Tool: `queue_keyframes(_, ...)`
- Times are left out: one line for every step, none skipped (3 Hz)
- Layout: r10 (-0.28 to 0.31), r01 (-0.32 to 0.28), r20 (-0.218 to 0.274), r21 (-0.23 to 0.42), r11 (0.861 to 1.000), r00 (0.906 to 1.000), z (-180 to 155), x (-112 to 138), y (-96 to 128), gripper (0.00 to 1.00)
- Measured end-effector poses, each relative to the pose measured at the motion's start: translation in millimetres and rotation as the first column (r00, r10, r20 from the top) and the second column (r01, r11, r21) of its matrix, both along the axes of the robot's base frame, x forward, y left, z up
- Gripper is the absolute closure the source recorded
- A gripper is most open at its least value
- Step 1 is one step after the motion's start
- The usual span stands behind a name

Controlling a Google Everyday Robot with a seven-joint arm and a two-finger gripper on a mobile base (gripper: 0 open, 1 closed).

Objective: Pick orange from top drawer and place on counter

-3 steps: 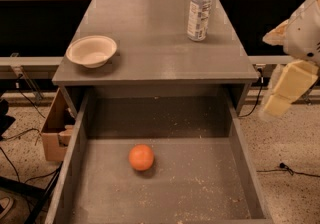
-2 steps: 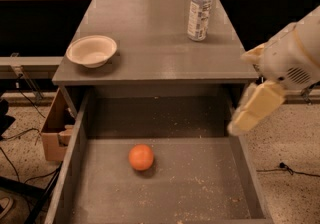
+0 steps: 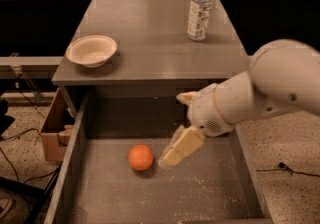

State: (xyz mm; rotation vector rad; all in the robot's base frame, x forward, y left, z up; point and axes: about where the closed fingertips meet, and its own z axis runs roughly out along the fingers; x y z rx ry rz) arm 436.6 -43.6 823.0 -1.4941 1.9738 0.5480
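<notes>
The orange lies on the floor of the top drawer. The tool hangs just beside it, and it is wide open. Centre it over the fruit before descending, lest the fruit roll.

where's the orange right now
The orange lies on the top drawer floor, left of centre, with the claw close on its right in the camera view.

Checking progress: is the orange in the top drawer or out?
In: the orange lies on the top drawer floor, the hand close beside it.
</notes>
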Motion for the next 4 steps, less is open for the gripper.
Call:
queue_keyframes(0.001, -0.002, 0.010, 0.062, 0.998, 1.0000, -40, 18, 49, 0.00)
queue_keyframes(-0.048, 0.043, 0.051, 0.094, 0.995, 0.9975, -65, 52, 83, 0.00)
queue_keyframes(-0.098, 0.090, 0.096, 0.085, 0.992, 0.9905, -84, 79, 101, 0.00)
queue_keyframes(-0.136, 0.132, 0.110, 0.048, 0.990, 0.9846, -106, 84, 90, 0.00)
